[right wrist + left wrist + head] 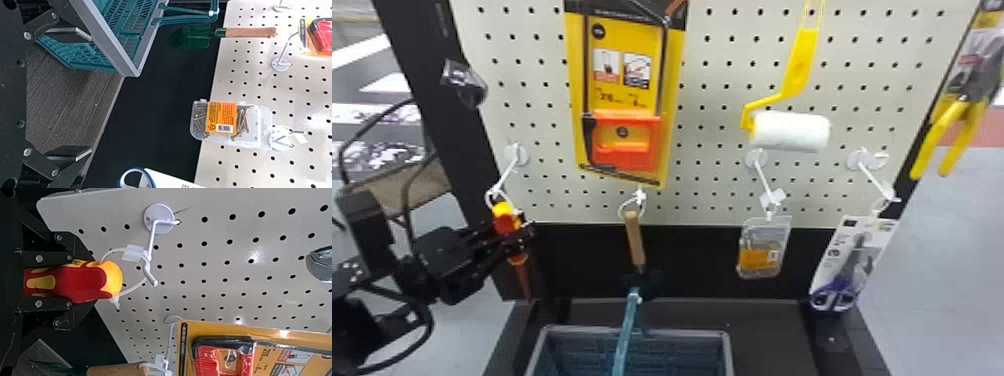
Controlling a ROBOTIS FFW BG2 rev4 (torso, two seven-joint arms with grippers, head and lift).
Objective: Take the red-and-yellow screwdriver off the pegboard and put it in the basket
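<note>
The screwdriver (pixel 505 220) is at the left of the head view, upright in front of the pegboard's (pixel 717 75) lower left edge, its grip pinched between the fingers of the left gripper (pixel 522 237). A white loop (pixel 131 290) joins the grip's end to a hook (pixel 150 241). The trowel (pixel 634 240) hangs nearby, below the saw pack (pixel 622 105); the basket (pixel 682 332), bottom centre, has its handle (pixel 627 330) raised in front of the trowel's blade. Farther right are the roller (pixel 789 131), nail box (pixel 761 250), scissors (pixel 839 290) and, upper right, pliers (pixel 954 125). The right gripper (pixel 91 93), left in the right wrist view, is spread, near the basket. The saw pack's yellow card bears print and small pictures; the nail box carries an orange label (pixel 221 117) with a barcode.
</note>
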